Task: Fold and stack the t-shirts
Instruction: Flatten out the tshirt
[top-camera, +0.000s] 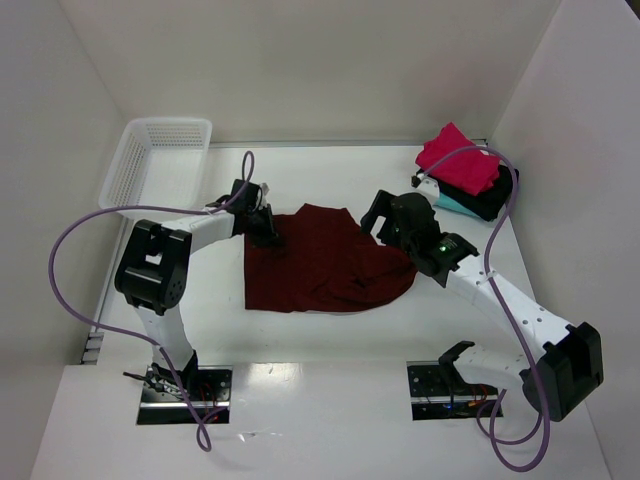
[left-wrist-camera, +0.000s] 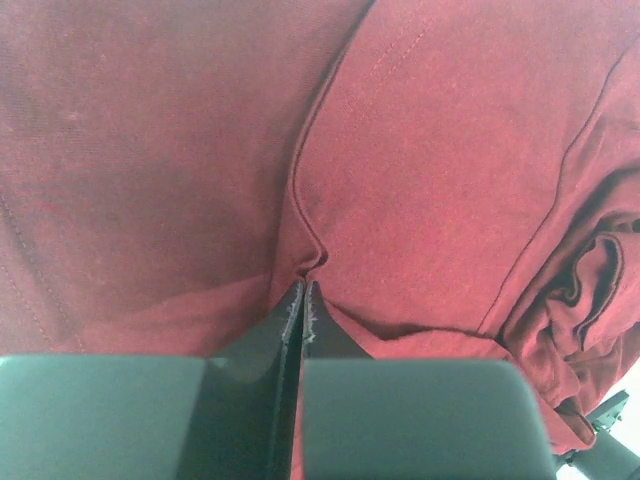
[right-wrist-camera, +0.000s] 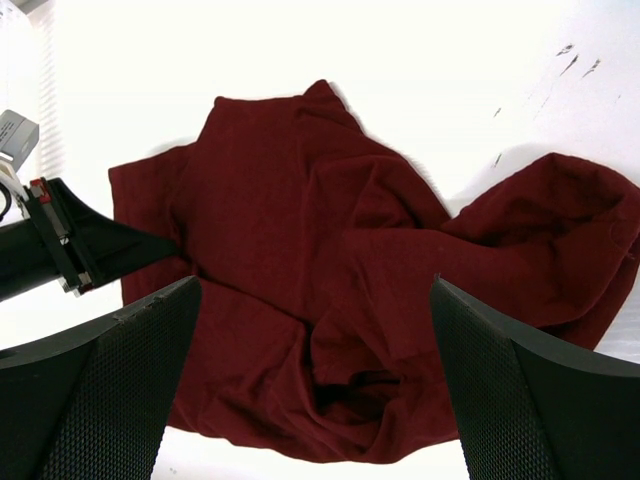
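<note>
Top external view shows the big maroon t-shirt (top-camera: 325, 268) lying crumpled around the middle of the desk (top-camera: 330, 345), nowhere near flat, with its right side bunched into a rounded lump. The left tool (left-wrist-camera: 304, 292) is down at the shirt's far left corner. Going by the left wrist view it's clamped right down, with a small pinch of maroon cloth caught between the tips. The right tool (right-wrist-camera: 312, 290) hangs over the right half of the shirt with its fingers spread wide, holding nothing.

Over in the far right corner of the desk sits the folded pile: pink-red shirt (top-camera: 458, 158) on top, with the black one (top-camera: 495, 195) and the teal one (top-camera: 452, 204) underneath. The white basket (top-camera: 160, 160) is at the far left corner, well apart from all this.

My read is that this is the spreading-out step for the maroon shirt, before any real folding. The left side is gripped and the right side isn't. The next move probably calls for the right tool to drop onto the bunched edge and close on one layer only, then both arms pull apart to flatten it. The risk is catching several layers in that lump, or the thin left pinch slipping out
</note>
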